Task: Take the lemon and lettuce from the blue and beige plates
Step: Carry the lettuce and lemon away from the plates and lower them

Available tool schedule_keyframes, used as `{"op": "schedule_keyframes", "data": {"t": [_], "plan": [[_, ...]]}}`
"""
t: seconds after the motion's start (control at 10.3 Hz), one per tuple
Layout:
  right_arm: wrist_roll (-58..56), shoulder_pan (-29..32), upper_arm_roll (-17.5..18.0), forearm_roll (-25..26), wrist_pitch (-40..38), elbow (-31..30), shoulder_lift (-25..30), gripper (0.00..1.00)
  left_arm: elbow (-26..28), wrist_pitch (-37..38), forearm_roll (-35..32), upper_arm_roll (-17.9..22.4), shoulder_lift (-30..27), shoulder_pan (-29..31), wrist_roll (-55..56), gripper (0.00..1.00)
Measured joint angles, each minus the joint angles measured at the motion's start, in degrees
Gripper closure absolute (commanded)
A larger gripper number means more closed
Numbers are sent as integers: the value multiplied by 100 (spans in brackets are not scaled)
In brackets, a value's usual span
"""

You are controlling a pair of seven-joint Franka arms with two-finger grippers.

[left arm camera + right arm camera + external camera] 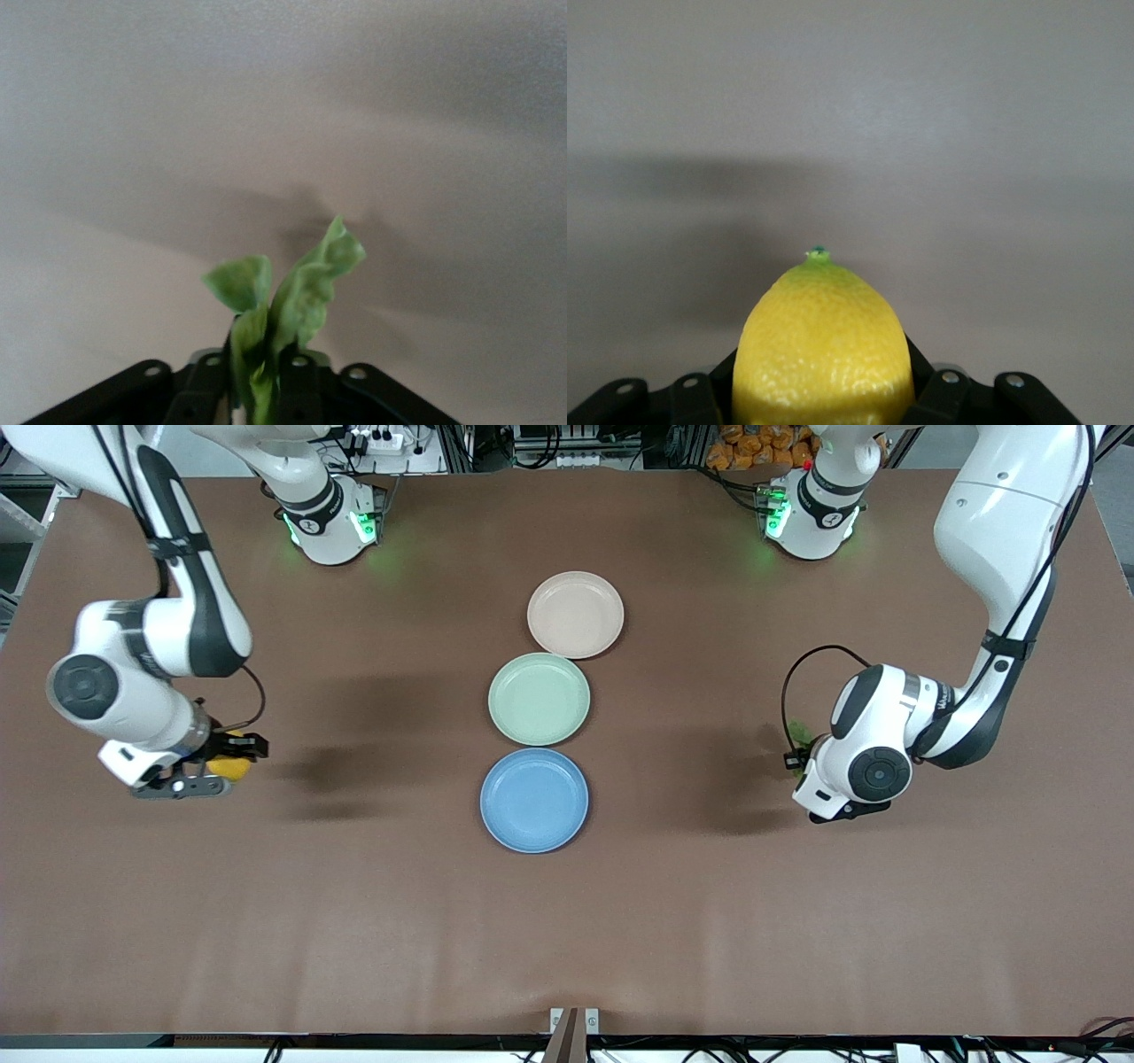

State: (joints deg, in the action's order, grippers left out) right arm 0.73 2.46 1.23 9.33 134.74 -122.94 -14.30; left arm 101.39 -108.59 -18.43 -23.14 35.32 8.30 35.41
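I count three plates on the table (354, 921), lined up down its middle: one beige plate (576, 615) farthest from the front camera, one mint-green plate (539, 698) touching it in the middle, and one blue plate (534, 800) nearest the camera, just beside the green one. All three show only bare surfaces.

There is one lemon (232, 766) and one piece of lettuce (802, 734), and both are off the plates. My right end effector (229, 760) is over the bare table toward the right arm's end, well apart from the plates, and it is clamped on the lemon. In the right wrist view the lemon (822, 350) fills the space between the two black fingers (943, 398), its small green tip pointing away from the wrist.

My left end effector (797, 760) is over the bare table toward the left arm's end, also well apart from the plates. In the left wrist view the lettuce (283, 310) stands up from between the two fingers (205, 390), its stem pinched between them and two wrinkled leaf lobes spreading above, so that end effector is gripping the lettuce. In the front view I see only a sliver of green beside the wrist.
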Motion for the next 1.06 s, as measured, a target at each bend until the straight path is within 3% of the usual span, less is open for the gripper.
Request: {"op": "schedule_keyframes", "data": {"t": [0.19,0.48,0.58,0.68,0.77,0.87,1.06], "plan": [[0,32,-10,0,648,-498,-105,92,-16,-68,-65,-19,67,-1,0,0],[0,38,-10,0,973,-545,-377,90,-167,-117,-74,-23,48,21,0,0],[0,48,-10,0,1039,-546,-491,85,-200,-189,-72,-29,-13,38,0,0],[0,69,-11,-1,1123,-546,-599,71,-182,-230,-8,-46,-134,51,0,0],[0,89,-11,-1,1208,-545,-684,5,-62,-350,122,-49,-346,53,0,0],[1,101,-11,-1,1268,-540,-738,0,216,-585,274,-3,-660,29,0,0],[4,114,-12,-5,1293,-508,-745,0,996,-993,668,363,-1471,-237,-266,0]]}}
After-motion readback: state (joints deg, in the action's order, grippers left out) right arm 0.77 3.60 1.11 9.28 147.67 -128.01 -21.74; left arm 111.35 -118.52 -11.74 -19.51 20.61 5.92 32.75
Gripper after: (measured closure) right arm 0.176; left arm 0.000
